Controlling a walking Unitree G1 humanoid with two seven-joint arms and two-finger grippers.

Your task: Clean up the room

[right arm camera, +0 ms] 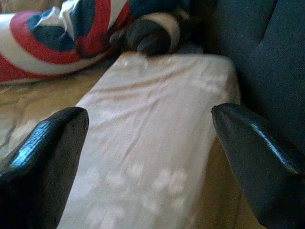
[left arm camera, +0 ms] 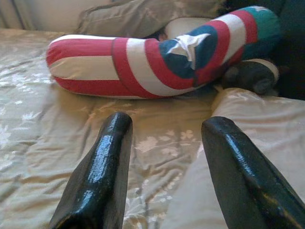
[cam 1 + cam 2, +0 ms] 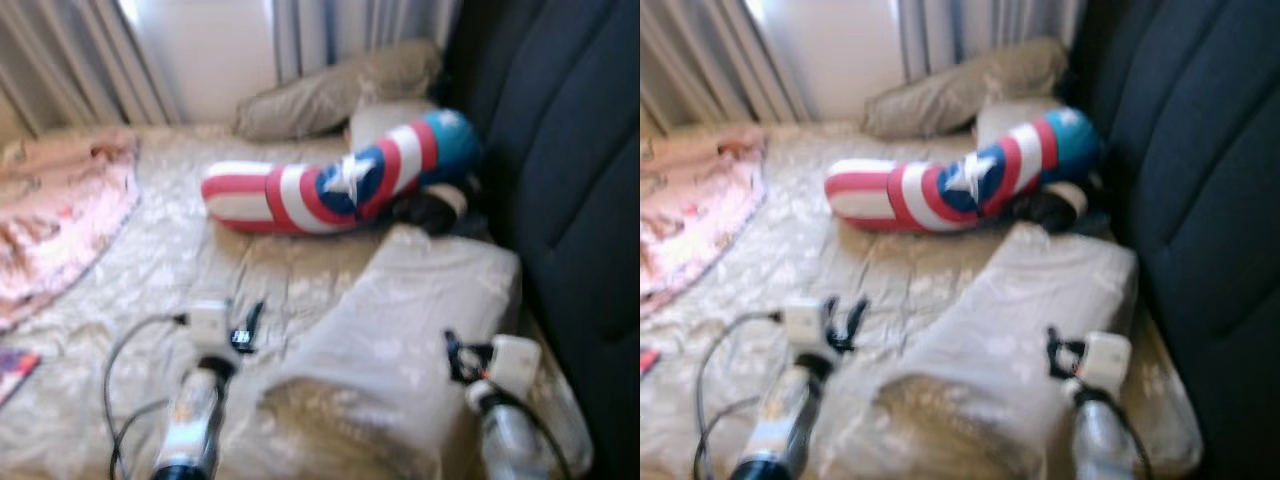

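A beige pillow (image 3: 400, 330) lies lengthwise on the bed (image 3: 150, 270) right in front of me, along the dark headboard. Beyond it rests a long bolster (image 3: 330, 190) in red and white stripes with a blue disc and white star. A small dark plush thing (image 3: 430, 208) sits tucked under the bolster's far end. My left gripper (image 3: 247, 324) hovers open over the sheet just left of the pillow, pointing toward the bolster (image 2: 143, 62). My right gripper (image 3: 456, 356) is open above the pillow's right side, its fingers (image 1: 52, 138) spread wide over the pillow (image 1: 147, 143).
A crumpled pink blanket (image 3: 55, 210) covers the bed's left part. Another beige pillow (image 3: 330, 95) leans at the back by the curtains (image 3: 90, 60). The padded dark headboard (image 3: 570, 150) walls off the right. A small red and blue item (image 3: 15, 365) lies at the left edge.
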